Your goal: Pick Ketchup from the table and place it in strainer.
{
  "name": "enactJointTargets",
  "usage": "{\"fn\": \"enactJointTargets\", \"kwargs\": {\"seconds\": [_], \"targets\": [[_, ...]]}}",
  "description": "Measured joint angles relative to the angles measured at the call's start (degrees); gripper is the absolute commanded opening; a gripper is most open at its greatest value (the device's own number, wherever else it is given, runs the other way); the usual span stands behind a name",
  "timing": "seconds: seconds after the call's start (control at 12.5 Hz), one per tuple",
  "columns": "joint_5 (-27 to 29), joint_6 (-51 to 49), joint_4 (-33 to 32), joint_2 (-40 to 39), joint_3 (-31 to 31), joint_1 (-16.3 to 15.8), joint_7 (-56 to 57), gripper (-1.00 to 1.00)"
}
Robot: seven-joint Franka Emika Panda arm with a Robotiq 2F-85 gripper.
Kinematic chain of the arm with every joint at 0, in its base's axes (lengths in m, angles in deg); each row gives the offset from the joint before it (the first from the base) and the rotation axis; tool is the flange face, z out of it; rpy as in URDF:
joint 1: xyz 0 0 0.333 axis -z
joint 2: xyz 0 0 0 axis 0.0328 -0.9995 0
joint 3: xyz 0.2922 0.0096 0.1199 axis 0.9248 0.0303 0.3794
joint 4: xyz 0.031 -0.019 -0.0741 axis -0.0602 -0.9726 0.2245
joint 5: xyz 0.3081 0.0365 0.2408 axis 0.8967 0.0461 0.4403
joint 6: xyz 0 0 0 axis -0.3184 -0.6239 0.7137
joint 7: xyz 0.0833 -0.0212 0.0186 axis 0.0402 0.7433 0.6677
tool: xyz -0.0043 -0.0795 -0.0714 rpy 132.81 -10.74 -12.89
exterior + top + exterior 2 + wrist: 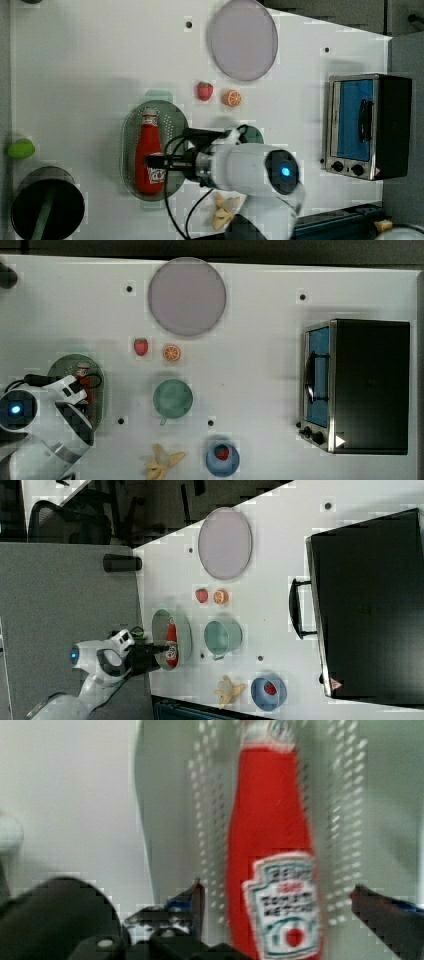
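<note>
The Ketchup (149, 155), a smooth red squeeze bottle with a white cap and a pale printed label, lies flat inside the strainer (129, 150), a pale green oval plastic basket whose floor is perforated with a grid of small holes; the strainer rests on the white table (90, 65). The gripper (277, 902) hangs over the label end of the bottle; in the wrist view its dark fingers (196, 905) stand wide apart on either side of the bottle, clear of its surface and holding nothing.
</note>
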Motion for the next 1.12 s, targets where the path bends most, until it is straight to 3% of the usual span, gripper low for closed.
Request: {"fn": "enactJointTargets", "kwargs": {"seconds": [0.16, 0.4, 0.8, 1.12], "targets": [[4.5, -8.4, 0.4, 9.6, 0.0, 2.0, -0.8, 1.0], [15.2, -22.8, 4.0, 23.6, -1.0, 7.5, -0.9, 1.0], [18.1, -42.4, 12.6, 32.5, -11.7, 11.7, 2.9, 1.0], [17.4, -43.9, 15.0, 33.6, -23.9, 14.9, 4.9, 1.0]]}}
